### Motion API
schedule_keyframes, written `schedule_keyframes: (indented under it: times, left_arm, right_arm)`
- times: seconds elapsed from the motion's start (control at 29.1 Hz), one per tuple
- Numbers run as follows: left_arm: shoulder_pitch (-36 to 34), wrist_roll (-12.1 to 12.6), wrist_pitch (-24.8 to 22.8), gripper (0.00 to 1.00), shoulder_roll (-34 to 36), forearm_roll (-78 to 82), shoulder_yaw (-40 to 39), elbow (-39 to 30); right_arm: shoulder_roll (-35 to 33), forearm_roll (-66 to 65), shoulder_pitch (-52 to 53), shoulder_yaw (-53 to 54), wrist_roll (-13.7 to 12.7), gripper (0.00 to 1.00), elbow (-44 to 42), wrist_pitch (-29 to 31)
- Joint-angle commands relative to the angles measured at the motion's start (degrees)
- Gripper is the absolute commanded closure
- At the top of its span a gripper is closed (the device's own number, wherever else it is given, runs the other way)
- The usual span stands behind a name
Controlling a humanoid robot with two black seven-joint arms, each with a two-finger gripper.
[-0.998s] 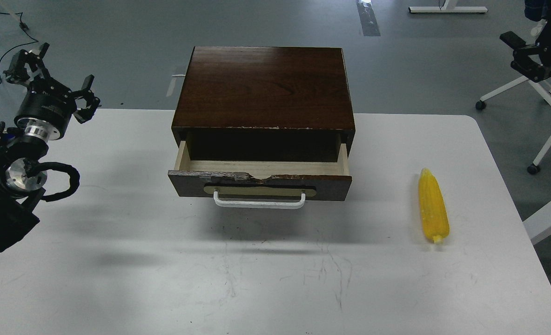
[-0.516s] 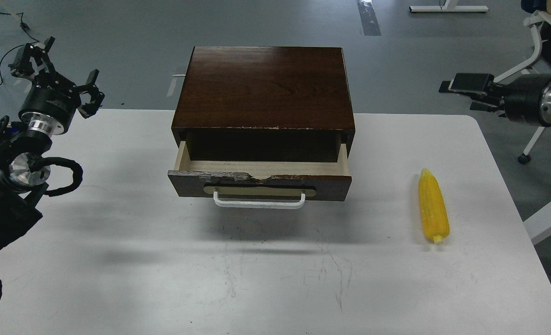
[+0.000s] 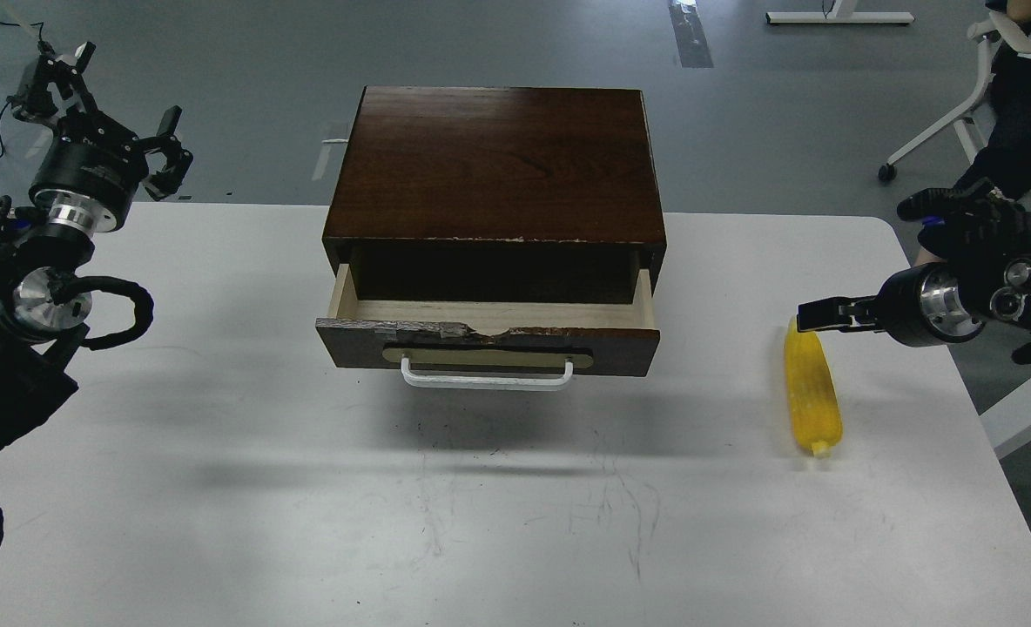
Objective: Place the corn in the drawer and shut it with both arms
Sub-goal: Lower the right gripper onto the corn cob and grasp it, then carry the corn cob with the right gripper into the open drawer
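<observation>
The yellow corn (image 3: 812, 394) lies lengthwise on the white table (image 3: 219, 488), right of the drawer, stub end towards me. The dark brown drawer (image 3: 488, 344) is pulled partly out of its cabinet (image 3: 498, 157); its pale wood inside shows empty, and its white handle (image 3: 486, 378) faces me. My right gripper (image 3: 816, 315) reaches in from the right and hovers at the corn's far tip; it is seen edge-on, so its fingers cannot be told apart. My left gripper (image 3: 106, 109) is raised at the table's far left corner, its fingers spread and empty.
A white chair frame (image 3: 933, 131) and a seated person (image 3: 1025, 96) are beyond the table's right far corner. The table's right edge runs close to the corn. A black cable (image 3: 10, 26) lies on the floor at the far left.
My right arm has swung down and in from the far right, its gripper now at the corn's far tip. My left gripper has risen slightly. The corn and drawer have not moved.
</observation>
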Motion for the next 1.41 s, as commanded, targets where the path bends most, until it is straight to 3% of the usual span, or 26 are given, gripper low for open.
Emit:
schedule_keyframes:
  times: [0.0, 0.17, 0.31, 0.41, 0.45, 0.58, 0.83, 1.0, 1.14, 1.38]
  left_arm:
    - [0.2, -0.1, 0.0, 0.01, 0.3, 0.0, 0.1, 0.0]
    - [0.2, -0.1, 0.0, 0.01, 0.2, 0.0, 0.1, 0.0]
    - [0.4, -0.2, 0.0, 0.01, 0.0, 0.0, 0.1, 0.0]
    - [0.4, -0.1, 0.0, 0.01, 0.2, 0.0, 0.1, 0.0]
    - [0.3, -0.1, 0.0, 0.01, 0.3, 0.0, 0.1, 0.0]
    - [0.2, -0.1, 0.0, 0.01, 0.5, 0.0, 0.1, 0.0]
    - [0.2, 0.2, 0.0, 0.01, 0.8, 0.0, 0.1, 0.0]
    - [0.0, 0.3, 0.0, 0.01, 0.9, 0.0, 0.1, 0.0]
    - [0.0, 0.3, 0.0, 0.01, 1.0, 0.1, 0.1, -0.1]
    - [-0.2, 0.4, 0.0, 0.01, 1.2, 0.2, 0.2, -0.1]
  right_arm:
    - [1.1, 0.0, -1.9, -0.1, -0.2, 0.17, -0.7, -0.3]
    - [0.8, 0.2, -2.9, 0.4, -0.1, 0.30, -0.7, -0.3]
    - [0.8, 0.2, -3.8, 1.4, 0.3, 0.65, -0.7, -0.3]
    - [0.5, 0.2, -4.4, 1.4, 0.3, 0.72, -0.6, -0.2]
    - [0.4, 0.3, -4.3, 1.4, 0.3, 0.81, -0.6, 0.0]
    - [-1.5, 0.3, -3.2, 1.4, 0.3, 0.96, 0.1, 0.1]
    - [-7.7, -0.4, 11.2, 1.4, 0.5, 0.99, 2.9, 0.6]
    - [-8.4, -0.5, 23.6, 1.5, 1.1, 1.00, 3.6, 1.4]
    - [-6.7, -1.2, 32.3, 1.7, 4.0, 1.00, 4.1, 1.4]
    - [2.5, -19.0, 41.5, 1.8, 9.6, 1.00, 11.5, 1.2]
